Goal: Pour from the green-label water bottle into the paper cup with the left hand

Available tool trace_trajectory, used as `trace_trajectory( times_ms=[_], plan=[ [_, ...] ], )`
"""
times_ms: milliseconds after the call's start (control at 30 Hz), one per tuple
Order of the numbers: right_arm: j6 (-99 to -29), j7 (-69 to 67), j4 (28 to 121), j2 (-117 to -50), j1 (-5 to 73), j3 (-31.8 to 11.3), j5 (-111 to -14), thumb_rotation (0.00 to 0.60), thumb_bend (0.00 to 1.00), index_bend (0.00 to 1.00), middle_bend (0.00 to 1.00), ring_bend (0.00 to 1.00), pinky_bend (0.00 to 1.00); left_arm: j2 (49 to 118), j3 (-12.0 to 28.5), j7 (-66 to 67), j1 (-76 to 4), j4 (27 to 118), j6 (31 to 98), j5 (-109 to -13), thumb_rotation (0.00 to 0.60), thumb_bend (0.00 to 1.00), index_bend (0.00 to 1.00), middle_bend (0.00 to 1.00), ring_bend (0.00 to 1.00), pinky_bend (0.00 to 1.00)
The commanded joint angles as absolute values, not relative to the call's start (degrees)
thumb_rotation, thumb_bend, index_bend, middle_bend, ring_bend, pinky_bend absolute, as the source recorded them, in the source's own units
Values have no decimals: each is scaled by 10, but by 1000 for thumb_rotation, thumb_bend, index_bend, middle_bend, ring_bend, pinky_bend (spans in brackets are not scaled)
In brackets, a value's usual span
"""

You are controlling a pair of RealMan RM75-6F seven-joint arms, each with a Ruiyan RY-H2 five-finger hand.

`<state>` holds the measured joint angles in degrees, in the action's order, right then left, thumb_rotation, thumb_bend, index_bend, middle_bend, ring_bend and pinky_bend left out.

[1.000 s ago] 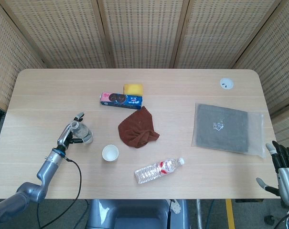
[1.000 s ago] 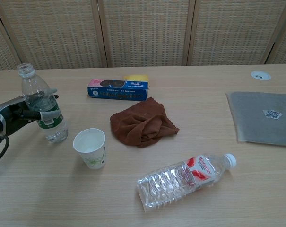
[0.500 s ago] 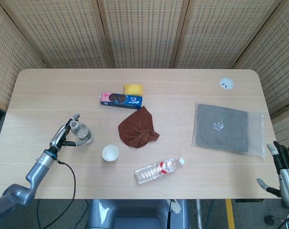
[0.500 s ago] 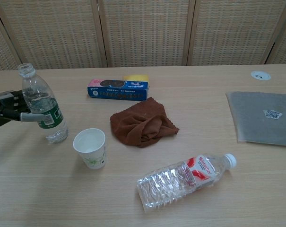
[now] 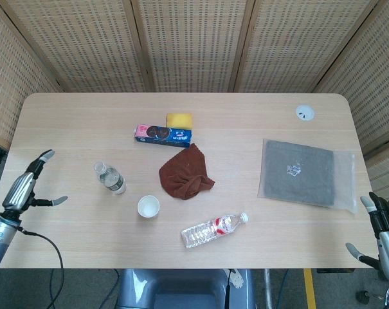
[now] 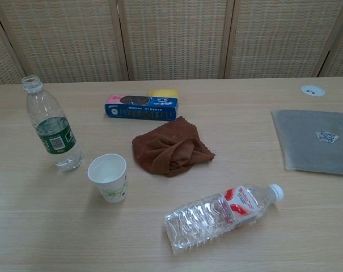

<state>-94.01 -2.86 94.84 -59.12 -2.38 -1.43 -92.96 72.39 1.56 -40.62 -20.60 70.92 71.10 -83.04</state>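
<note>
The green-label water bottle stands upright and uncapped on the table, free of any hand. Just to its right stands the white paper cup, upright. My left hand hovers well left of the bottle near the table's left edge, fingers spread, holding nothing; the chest view does not show it. My right hand hangs off the table's front right corner with fingers apart and empty.
A red-label bottle lies on its side near the front. A brown cloth is crumpled right of the cup. A blue biscuit box, yellow sponge and grey pouch lie farther off.
My left hand let go of the green-label bottle and drew back to the left, out of the chest view. The bottle stays standing. The right hand barely moved.
</note>
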Motion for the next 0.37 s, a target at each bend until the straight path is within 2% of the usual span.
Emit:
trace_trajectory(
  times_ms=[33,367],
  plan=[
    [-941,-32,947,-590,-24,-15,-928,600,0,0,0,0,0,673,27,-274,-140,809,803,-795,600,2,0,0,0,0],
    [-946,-44,944,-587,-28,-18,-922,600,0,0,0,0,0,632,12,-99,-99,930,845,-796,600,32,0,0,0,0]
  ],
)
